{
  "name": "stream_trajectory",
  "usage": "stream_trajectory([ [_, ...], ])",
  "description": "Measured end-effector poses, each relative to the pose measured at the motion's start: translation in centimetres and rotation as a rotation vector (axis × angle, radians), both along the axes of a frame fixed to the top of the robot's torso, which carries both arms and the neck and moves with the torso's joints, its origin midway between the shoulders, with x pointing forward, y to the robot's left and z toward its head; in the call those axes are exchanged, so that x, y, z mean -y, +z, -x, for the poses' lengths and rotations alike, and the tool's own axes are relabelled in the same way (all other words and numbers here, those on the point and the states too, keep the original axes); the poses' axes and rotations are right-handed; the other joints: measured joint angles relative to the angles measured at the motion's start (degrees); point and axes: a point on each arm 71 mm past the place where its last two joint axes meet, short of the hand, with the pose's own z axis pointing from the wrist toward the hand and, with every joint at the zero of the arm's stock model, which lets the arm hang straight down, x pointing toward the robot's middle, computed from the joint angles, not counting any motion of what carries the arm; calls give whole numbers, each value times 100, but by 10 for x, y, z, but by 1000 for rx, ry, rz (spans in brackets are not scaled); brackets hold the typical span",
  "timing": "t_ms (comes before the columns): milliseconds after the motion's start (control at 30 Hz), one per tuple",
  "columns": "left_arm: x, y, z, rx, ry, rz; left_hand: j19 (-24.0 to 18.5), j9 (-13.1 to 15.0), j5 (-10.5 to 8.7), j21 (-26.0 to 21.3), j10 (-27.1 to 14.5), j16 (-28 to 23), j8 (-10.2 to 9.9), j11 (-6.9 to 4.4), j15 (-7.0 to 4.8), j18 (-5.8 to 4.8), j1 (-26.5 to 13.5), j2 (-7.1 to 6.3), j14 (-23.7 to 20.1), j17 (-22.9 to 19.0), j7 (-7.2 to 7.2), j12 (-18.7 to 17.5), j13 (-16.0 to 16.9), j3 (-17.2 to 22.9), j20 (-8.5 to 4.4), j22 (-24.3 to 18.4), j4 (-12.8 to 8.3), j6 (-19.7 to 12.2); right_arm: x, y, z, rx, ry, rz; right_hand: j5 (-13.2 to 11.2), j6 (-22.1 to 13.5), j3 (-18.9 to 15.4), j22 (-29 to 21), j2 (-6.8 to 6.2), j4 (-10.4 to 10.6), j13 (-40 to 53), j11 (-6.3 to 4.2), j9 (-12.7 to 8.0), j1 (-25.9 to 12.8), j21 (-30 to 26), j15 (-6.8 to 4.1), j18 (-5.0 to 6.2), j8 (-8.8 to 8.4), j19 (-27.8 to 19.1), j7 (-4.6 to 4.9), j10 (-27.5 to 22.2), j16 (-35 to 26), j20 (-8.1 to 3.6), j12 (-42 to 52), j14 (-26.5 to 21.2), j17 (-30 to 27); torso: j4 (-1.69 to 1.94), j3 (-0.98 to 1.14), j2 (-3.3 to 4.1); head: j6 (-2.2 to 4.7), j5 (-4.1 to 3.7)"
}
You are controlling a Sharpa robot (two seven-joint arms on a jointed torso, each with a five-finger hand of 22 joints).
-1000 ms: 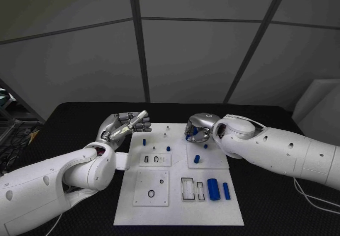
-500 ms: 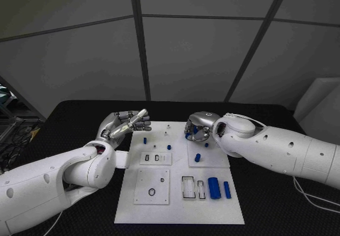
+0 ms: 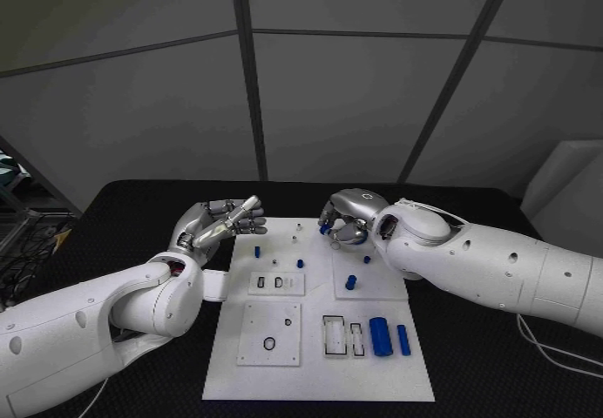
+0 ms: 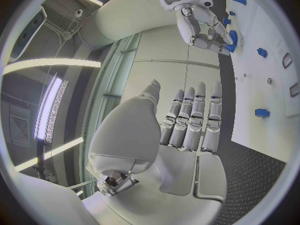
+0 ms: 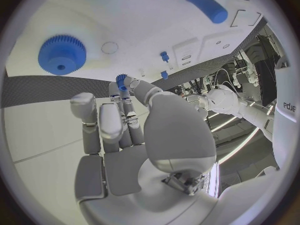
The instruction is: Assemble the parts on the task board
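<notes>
The white task board [image 3: 321,366] lies in the middle of the table. My right hand [image 3: 348,218] hovers over the board's far end and pinches a small blue part [image 5: 120,80] at its fingertips; the same hand [image 4: 203,25] shows in the left wrist view. Below it a blue gear [image 5: 61,54] lies on the board. My left hand [image 3: 224,222] is raised by the board's far left corner with fingers extended [image 4: 190,117], holding nothing. A thick blue cylinder [image 3: 380,335] and a slimmer one [image 3: 403,338] lie at the near right.
Small blue pegs [image 3: 256,251] [image 3: 299,261] stand on the board's far half, and another blue piece [image 3: 350,281] lies at mid right. A black ring [image 3: 269,343] sits on the near left plate. Black table [image 3: 490,374] surrounds the board.
My right hand has risen and drawn toward the board's far edge, carrying the small blue part. The left hand has hardly moved.
</notes>
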Motion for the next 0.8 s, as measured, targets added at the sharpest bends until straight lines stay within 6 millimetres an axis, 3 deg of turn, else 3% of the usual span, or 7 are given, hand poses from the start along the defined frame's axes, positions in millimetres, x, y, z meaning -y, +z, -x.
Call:
stream_trajectory([
  [300, 0, 0, 0, 0, 0, 0, -61, 0, 0, 0, 0, -34, -23, 0, 20, -2, -23, 23, -20, 5, 0, -23, 0, -16, 20, -1, -16, 0, -18, 2, -13, 42, -20, -44, -7, 0, 36, 71, 0, -1, -11, -20, -1, 0, 33, 0, 2, -1, 20, 0, 20, 35, -21, -5, 0, 69, 10, -3, 18, 21, 16],
  [800, 2, 1, -1, 2, -2, 1, -102, 1, 0, 0, 0, -60, -44, 0, 40, 1, -23, 23, -40, 11, 0, -44, 1, -16, 21, -1, -16, 0, -46, -2, -25, 35, -19, -54, -17, -1, 74, 121, -15, 38, -24, -19, -7, -15, 91, 0, 3, -6, 40, 0, 19, 107, -1, -6, 0, 127, 10, -4, 32, -16, 76],
])
